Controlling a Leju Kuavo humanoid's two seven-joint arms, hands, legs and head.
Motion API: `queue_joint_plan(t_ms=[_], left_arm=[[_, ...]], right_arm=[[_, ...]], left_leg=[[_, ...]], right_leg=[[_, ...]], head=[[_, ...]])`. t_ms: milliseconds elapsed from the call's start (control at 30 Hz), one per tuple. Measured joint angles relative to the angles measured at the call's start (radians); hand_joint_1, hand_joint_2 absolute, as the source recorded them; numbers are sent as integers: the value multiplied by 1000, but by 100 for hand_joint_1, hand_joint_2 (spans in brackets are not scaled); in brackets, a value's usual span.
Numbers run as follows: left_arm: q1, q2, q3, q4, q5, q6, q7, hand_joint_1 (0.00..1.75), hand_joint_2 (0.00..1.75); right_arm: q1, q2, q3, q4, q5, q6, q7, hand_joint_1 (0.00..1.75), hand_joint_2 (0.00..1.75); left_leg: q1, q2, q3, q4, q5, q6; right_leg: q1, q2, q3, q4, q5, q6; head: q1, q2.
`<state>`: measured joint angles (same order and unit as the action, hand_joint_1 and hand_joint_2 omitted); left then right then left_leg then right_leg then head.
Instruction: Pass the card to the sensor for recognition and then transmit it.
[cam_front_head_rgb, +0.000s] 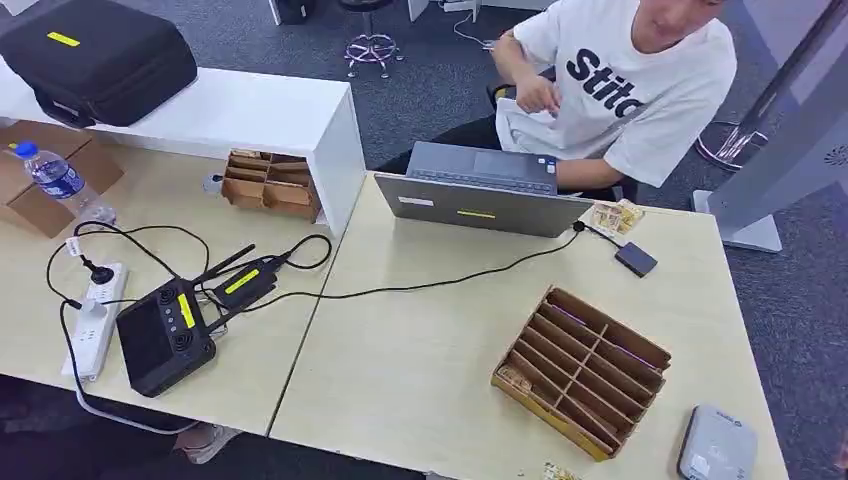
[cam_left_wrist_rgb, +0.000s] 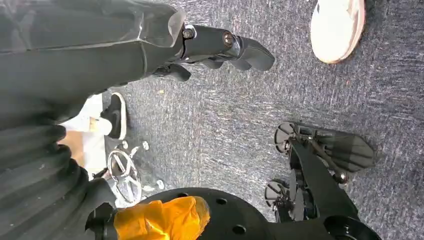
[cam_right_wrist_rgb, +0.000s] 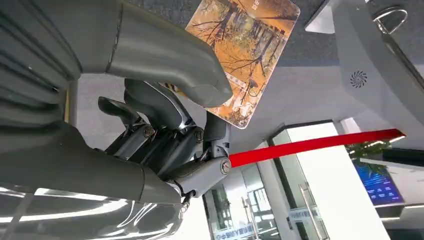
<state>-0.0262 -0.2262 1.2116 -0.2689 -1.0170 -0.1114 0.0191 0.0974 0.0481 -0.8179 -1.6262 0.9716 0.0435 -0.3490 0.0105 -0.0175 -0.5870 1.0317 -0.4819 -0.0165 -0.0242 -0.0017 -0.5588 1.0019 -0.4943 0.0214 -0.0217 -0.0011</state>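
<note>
- Legibly, the white shirt (cam_front_head_rgb: 640, 80) of the seated person reads "Stitc"; yellow labels mark the laptop (cam_front_head_rgb: 485, 195) and the black case (cam_front_head_rgb: 100, 55)
- Right hand (cam_right_wrist_rgb: 165, 115): thumb and darker fingers pinch the card (cam_right_wrist_rgb: 247, 55), printed with an autumn forest scene, raised off the bench
- Left hand (cam_left_wrist_rgb: 220, 47): hangs over the carpet, fingers curled in, holding nothing
- Sensor (cam_front_head_rgb: 716, 445): grey pad near the bench (cam_front_head_rgb: 400, 370) front right corner, just beside the cardboard divider tray (cam_front_head_rgb: 585, 370)
- Bare bench surface lies between the laptop, the tray and the front edge
</note>
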Motion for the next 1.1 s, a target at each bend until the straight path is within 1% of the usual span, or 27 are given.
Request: queue_joint_plan(t_ms=[867,900,933,1000,1033,1067,1100], left_arm=[[0,0,0,0,0,0,0,0,175],[0,2,0,0,0,3,-9,0,175],[0,9,1,0,0,3,-19,0,175],[0,20,4,0,-1,-2,-26,0,175],[-1,25,7,0,-2,-3,-29,0,175],[-1,30,9,0,-2,-3,-29,0,175],[-1,34,10,0,-5,-3,-30,0,175]], right_arm=[[-2,0,0,3,0,5,0,175,175],[5,0,6,8,5,57,-9,175,175],[32,-6,32,18,18,143,-22,175,175],[74,-15,120,49,36,343,-39,175,175],[89,-17,154,60,33,374,-40,175,175],[104,-13,183,73,30,366,-39,175,175],[115,-13,210,81,21,354,-33,175,175]], left_leg=[[0,0,0,0,0,0],[0,0,0,0,0,0],[1,-1,0,0,0,0],[1,-1,0,0,-1,-1],[1,0,0,0,-1,-1],[0,0,1,0,-1,-1],[0,-1,1,0,-1,-1]], right_leg=[[0,0,0,0,0,0],[0,0,1,0,0,0],[1,-1,2,0,-1,0],[2,-1,1,0,-1,0],[1,0,1,0,-1,0],[0,0,0,0,-1,0],[0,-1,0,0,-1,0]], head=[[0,0],[0,0],[0,0],[1,0],[-2,0],[0,0],[-2,0]])
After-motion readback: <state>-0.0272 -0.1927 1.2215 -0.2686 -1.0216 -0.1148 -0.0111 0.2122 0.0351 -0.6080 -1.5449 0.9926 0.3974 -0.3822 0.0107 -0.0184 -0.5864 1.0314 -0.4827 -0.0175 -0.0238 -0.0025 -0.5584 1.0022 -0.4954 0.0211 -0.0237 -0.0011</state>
